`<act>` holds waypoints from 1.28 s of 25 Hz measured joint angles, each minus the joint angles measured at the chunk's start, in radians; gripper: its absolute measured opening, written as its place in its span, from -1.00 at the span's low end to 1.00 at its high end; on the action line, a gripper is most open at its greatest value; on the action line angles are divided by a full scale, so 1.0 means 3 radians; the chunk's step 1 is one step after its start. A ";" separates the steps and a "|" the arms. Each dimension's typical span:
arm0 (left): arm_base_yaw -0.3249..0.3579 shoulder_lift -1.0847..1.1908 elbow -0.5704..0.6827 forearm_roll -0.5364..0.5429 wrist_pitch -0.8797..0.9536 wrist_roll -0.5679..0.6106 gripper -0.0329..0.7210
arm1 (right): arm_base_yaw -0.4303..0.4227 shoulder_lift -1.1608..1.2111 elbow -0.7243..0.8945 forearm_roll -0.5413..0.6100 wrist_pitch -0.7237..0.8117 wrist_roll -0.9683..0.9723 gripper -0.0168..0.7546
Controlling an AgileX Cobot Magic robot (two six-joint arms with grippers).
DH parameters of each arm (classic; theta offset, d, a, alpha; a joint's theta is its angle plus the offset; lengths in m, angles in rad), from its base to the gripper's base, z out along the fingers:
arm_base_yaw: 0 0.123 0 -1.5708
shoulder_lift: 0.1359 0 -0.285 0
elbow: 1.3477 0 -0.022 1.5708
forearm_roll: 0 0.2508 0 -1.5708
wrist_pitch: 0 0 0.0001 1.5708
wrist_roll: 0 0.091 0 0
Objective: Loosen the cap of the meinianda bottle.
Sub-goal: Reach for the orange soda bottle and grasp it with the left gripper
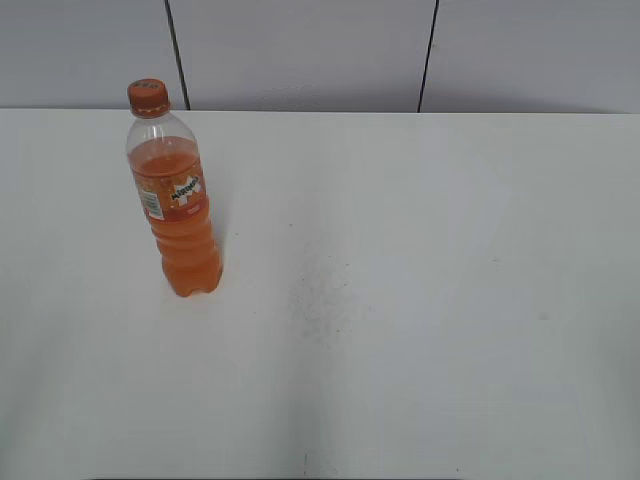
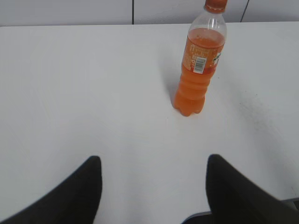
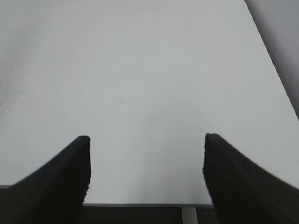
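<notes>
The meinianda bottle (image 1: 178, 215) stands upright on the left of the white table, clear plastic with orange drink and an orange label. Its orange cap (image 1: 148, 97) sits on the neck. In the left wrist view the bottle (image 2: 196, 74) stands ahead and to the right, with the cap (image 2: 216, 4) cut by the top edge. My left gripper (image 2: 154, 163) is open and empty, well short of the bottle. My right gripper (image 3: 145, 140) is open and empty over the table's near edge; the bottle is out of its view. Neither gripper shows in the exterior view.
The white table (image 1: 400, 300) carries only the bottle. A grey panelled wall (image 1: 300, 50) rises behind its far edge. The right wrist view shows the table's right edge (image 3: 275, 79) and its front edge (image 3: 140, 204).
</notes>
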 joint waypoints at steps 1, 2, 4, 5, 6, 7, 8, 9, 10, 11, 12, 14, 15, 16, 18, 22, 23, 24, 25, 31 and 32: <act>0.0000 0.0000 0.0000 0.0000 0.0000 0.0000 0.24 | 0.0000 0.0000 0.0000 0.0000 0.0000 0.0000 0.50; 0.0000 0.0000 0.0000 0.0000 0.0000 0.0000 0.24 | 0.0000 0.0000 0.0000 0.0000 0.0000 0.0000 0.50; 0.0000 0.0000 0.0000 0.0000 0.0000 0.0000 0.24 | 0.0000 0.0000 0.0000 0.0000 0.0000 0.0000 0.50; 0.0000 0.0000 0.0000 0.0000 0.0000 0.0000 0.24 | 0.0000 0.0000 0.0000 0.0000 0.0000 0.0000 0.50; 0.0000 0.0000 0.0000 0.0000 0.0000 0.0000 0.24 | 0.0000 0.0000 0.0000 0.0000 0.0000 0.0000 0.50; 0.0000 0.0000 0.0000 0.0000 0.0000 0.0000 0.24 | 0.0000 0.0000 0.0000 0.0000 0.0000 0.0000 0.50; 0.0000 0.0000 0.0000 0.0000 0.0000 0.0000 0.24 | 0.0000 0.0000 0.0000 0.0000 0.0000 0.0000 0.50; 0.0000 0.0000 0.0000 0.0000 0.0000 0.0000 0.24 | 0.0000 0.0000 0.0000 -0.0003 0.0000 0.0000 0.50; 0.0000 0.0000 0.0000 0.0000 0.0000 0.0000 0.24 | 0.0000 0.0000 0.0000 -0.0002 0.0000 0.0000 0.50; 0.0000 0.0000 0.0000 0.0003 0.0000 0.0000 0.24 | 0.0000 0.0000 0.0000 -0.0002 0.0000 0.0000 0.50; 0.0000 0.0000 0.0000 0.0003 -0.0003 0.0000 0.24 | 0.0000 0.0000 0.0000 -0.0002 0.0000 0.0000 0.50; 0.0000 0.0000 -0.0012 0.0003 -0.0040 0.0000 0.24 | 0.0000 0.0000 0.0000 -0.0002 0.0000 0.0000 0.50; 0.0000 0.0000 -0.0043 0.0003 -0.0092 0.0000 0.24 | 0.0000 0.0000 0.0000 -0.0002 0.0000 0.0000 0.50; 0.0000 0.0000 -0.0090 0.0003 -0.0170 0.0000 0.24 | 0.0000 0.0000 0.0000 -0.0002 0.0000 0.0000 0.50; 0.0000 0.0000 -0.0165 0.0007 -0.0471 0.0023 0.24 | 0.0000 0.0000 0.0000 -0.0002 0.0000 0.0000 0.50; -0.0003 0.0062 -0.0199 0.0038 -0.0888 0.0226 0.24 | 0.0000 0.0000 0.0000 -0.0002 0.0000 0.0000 0.50; -0.0003 0.0102 -0.0199 0.0035 -0.0977 0.0291 0.24 | 0.0000 0.0000 0.0000 -0.0002 0.0000 0.0000 0.50; -0.0003 0.0160 -0.0199 0.0019 -0.1073 0.0330 0.24 | 0.0000 0.0000 0.0000 -0.0002 0.0000 0.0000 0.50; -0.0003 0.0225 -0.0196 0.0004 -0.1190 0.0348 0.24 | 0.0000 0.0000 0.0000 -0.0002 0.0000 0.0000 0.50; -0.0003 0.0569 0.0137 -0.0116 -0.2246 0.0385 0.24 | 0.0000 0.0000 0.0000 -0.0002 0.0000 0.0000 0.50; -0.0003 0.0629 0.0259 -0.0157 -0.2448 0.0385 0.24 | 0.0000 0.0000 0.0000 -0.0002 0.0000 0.0000 0.50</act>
